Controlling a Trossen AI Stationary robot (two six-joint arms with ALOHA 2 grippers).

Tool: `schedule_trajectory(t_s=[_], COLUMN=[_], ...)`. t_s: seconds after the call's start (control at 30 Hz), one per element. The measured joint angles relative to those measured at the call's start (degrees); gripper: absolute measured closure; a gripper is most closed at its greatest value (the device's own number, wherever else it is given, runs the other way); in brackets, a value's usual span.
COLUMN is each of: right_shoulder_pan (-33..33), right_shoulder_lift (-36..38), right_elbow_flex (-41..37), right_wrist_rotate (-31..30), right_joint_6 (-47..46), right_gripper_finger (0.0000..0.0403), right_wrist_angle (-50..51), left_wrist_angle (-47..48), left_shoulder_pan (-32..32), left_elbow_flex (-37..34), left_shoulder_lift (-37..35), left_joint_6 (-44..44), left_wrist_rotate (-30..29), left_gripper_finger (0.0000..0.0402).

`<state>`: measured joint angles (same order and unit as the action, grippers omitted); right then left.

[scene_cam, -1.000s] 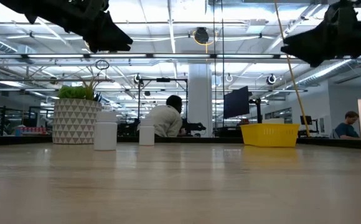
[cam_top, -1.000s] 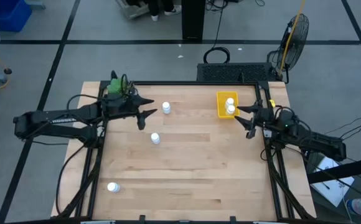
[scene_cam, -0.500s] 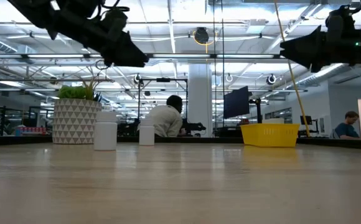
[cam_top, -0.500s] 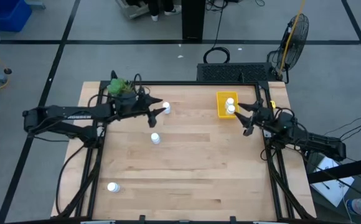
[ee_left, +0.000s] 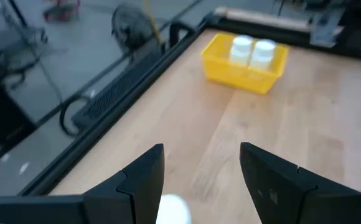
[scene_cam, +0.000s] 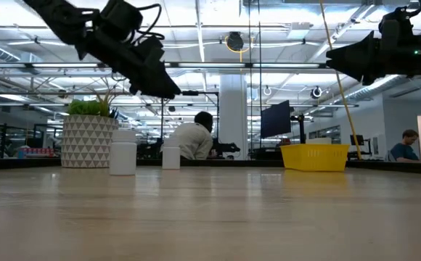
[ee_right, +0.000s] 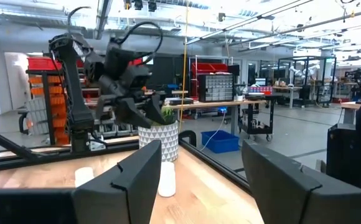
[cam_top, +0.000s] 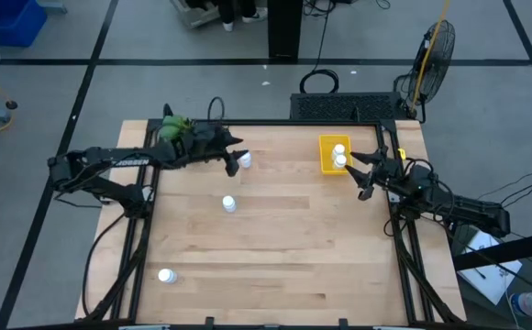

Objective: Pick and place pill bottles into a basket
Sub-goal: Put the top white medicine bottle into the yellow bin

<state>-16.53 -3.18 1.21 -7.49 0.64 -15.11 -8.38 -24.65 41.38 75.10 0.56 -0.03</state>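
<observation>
Left gripper (cam_top: 236, 160) is over the far-left bottle (cam_top: 245, 160) near the back edge, jaws spread wide and holding nothing; in the left wrist view that bottle's white cap (ee_left: 173, 209) sits between the fingers (ee_left: 144, 180), slightly toward one side. Basket (cam_top: 333, 154) is at the back right with two bottles (cam_top: 339, 154) in it already. Two more are loose on the table (cam_top: 275, 257): one mid-left (cam_top: 228, 203), one near the front-left corner (cam_top: 165, 275). Right gripper (cam_top: 364, 174) is parked just beside the basket's front corner, jaws apart, empty. Risks: the cap looks off-centre between the left fingers, so closing could shove the bottle sideways or tip it instead of clamping. How far above the bottle the gripper is, hard to say; the low view puts it above the bottle tops, I think. Plant pot (cam_top: 171, 129) is close behind the left arm, so a wide swing could clip it. At drop-off, the right gripper is crowding the basket, and the two bottles inside leave less free room.
</observation>
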Motion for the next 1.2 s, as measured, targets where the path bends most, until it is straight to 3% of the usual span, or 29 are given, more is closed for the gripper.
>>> schedule_trajectory(t_s=[0.4,0.67,0.83,1.0,1.2], right_shoulder_pan=[0.0,0.0,0.0,0.0,0.0], right_shoulder_lift=[0.0,0.0,0.0,0.0,0.0], right_elbow_flex=[-0.1,-0.1,-0.1,-0.1,-0.1], right_wrist_rotate=[0.0,0.0,0.0,0.0,0.0], right_joint_6=[0.0,0.0,0.0,0.0,0.0], right_gripper_finger=[0.0188,0.0188,0.0188,0.0188,0.0188], right_wrist_angle=[0.0,0.0,0.0,0.0,0.0], left_wrist_angle=[39.3,56.9,59.4,62.2,64.0], left_shoulder_pan=[-2.1,-2.1,-2.8,-3.5,-3.6], left_elbow_flex=[26.1,43.3,46.3,46.3,46.3], left_shoulder_lift=[12.0,22.8,26.3,28.9,30.7], left_joint_6=[1.4,0.7,0.4,0.6,1.4], left_wrist_rotate=[-0.2,-4.4,1.6,0.8,-1.2], left_gripper_finger=[0.0188,0.0188,0.0188,0.0182,0.0141])
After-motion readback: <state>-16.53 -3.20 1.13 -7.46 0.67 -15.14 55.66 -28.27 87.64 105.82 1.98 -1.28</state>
